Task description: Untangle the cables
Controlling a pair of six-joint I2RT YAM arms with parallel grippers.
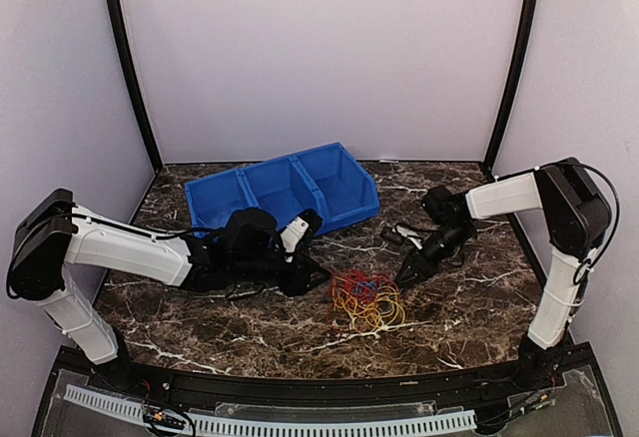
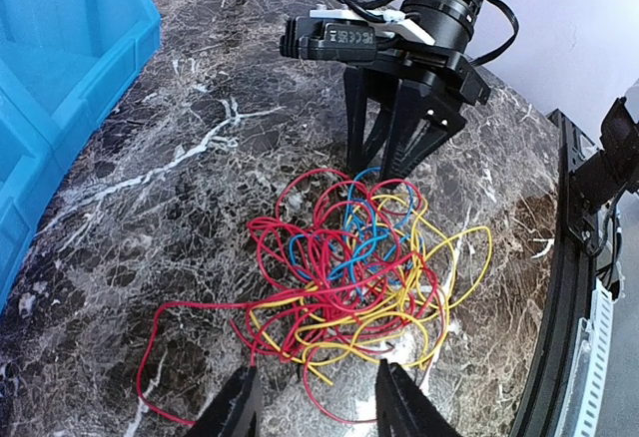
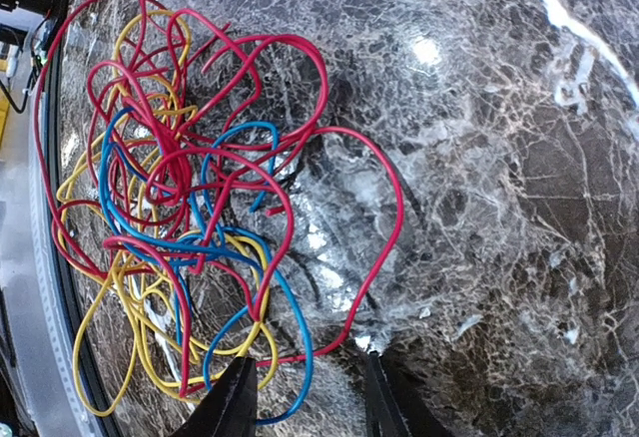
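A tangled bundle of red, yellow and blue cables (image 1: 366,297) lies on the dark marble table. It shows in the left wrist view (image 2: 354,267) and the right wrist view (image 3: 180,198). My left gripper (image 1: 318,277) is open just left of the bundle; in its wrist view (image 2: 315,402) the two fingertips straddle a low red loop without holding it. My right gripper (image 1: 409,275) is open just right of the bundle, tips down near the table; in its wrist view (image 3: 305,397) red and blue loops lie between its fingers, not gripped.
A blue bin (image 1: 285,190) with three compartments stands behind the left arm; its wall shows in the left wrist view (image 2: 60,68). The table's front edge with a black rail (image 1: 300,397) runs close below the bundle. Walls enclose the back and sides.
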